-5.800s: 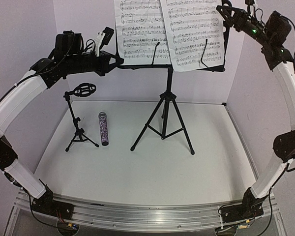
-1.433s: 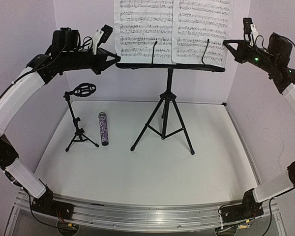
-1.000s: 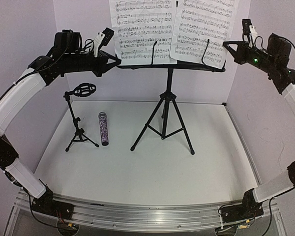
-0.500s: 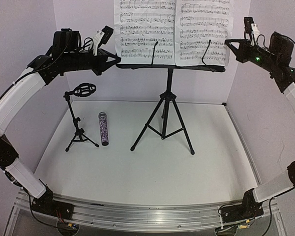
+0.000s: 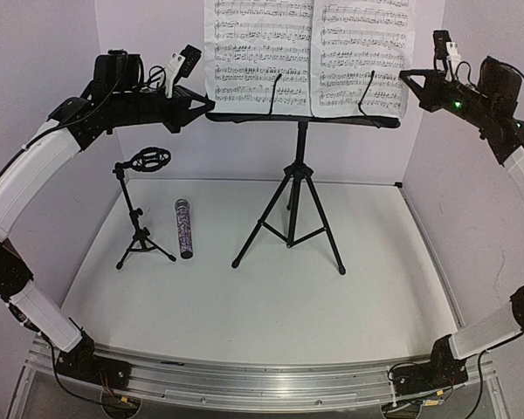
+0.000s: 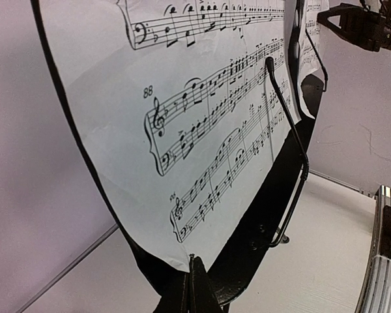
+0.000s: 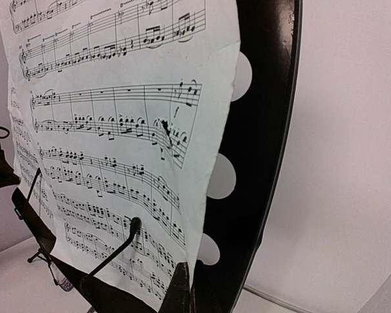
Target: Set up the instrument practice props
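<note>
Your left gripper is clenched, its tips right at the left end of the desk ledge. Your right gripper is clenched too, just beside the desk's right edge. From these views you cannot tell whether either one touches the metal.

Between them, the music stand stands upright toward the table's far edge, about mid-width, with its three legs splayed. Two music sheets sit side by side on the desk, each under a thin wire arm. In the right wrist view the right sheet stops short of the desk's outer rim.

The mic stand stands near the left edge. The microphone stands on end just to its right, apart from it.

You have a broad stretch of table surface from the tripod's feet to the near edge, and more toward the right edge.
</note>
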You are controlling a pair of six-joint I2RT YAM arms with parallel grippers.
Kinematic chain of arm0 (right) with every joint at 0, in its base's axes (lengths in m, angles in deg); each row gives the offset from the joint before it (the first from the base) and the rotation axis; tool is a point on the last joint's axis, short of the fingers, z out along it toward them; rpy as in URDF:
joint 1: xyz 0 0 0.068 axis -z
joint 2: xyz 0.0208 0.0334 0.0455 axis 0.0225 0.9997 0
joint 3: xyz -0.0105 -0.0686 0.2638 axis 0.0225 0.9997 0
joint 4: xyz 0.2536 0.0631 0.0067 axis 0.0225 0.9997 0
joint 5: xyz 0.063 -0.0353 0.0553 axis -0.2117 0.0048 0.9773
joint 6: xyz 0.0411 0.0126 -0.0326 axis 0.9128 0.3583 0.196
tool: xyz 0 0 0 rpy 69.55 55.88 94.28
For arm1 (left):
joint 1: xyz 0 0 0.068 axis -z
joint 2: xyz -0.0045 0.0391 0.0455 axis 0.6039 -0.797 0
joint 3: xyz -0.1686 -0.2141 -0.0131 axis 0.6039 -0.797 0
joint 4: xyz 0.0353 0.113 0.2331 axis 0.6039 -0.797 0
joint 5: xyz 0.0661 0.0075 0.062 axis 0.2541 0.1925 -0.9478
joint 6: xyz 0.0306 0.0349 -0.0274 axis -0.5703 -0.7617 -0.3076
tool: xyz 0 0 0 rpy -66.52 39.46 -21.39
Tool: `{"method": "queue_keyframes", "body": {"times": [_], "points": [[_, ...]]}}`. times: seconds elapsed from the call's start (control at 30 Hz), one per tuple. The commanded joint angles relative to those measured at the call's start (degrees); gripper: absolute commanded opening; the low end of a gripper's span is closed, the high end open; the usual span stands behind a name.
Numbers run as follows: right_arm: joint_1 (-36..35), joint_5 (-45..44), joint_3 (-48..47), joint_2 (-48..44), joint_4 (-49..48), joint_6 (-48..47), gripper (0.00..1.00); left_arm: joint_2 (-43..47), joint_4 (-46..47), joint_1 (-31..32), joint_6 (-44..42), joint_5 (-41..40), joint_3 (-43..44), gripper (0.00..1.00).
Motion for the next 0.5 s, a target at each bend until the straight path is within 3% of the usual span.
{"method": "queue_keyframes", "body": {"times": [0.0, 0.47], "points": [[0.28, -1.11, 0.13, -1.08, -0.59, -0.49, 0.00, 0.94, 1.48, -0.33, 0.09, 0.58, 0.62, 0.00], [0.28, -2.26, 1.21, -2.36, -0.59, -0.67, 0.04, 1.39, 1.89, -0.29, 0.09, 0.67, -0.03, 0.00]]}}
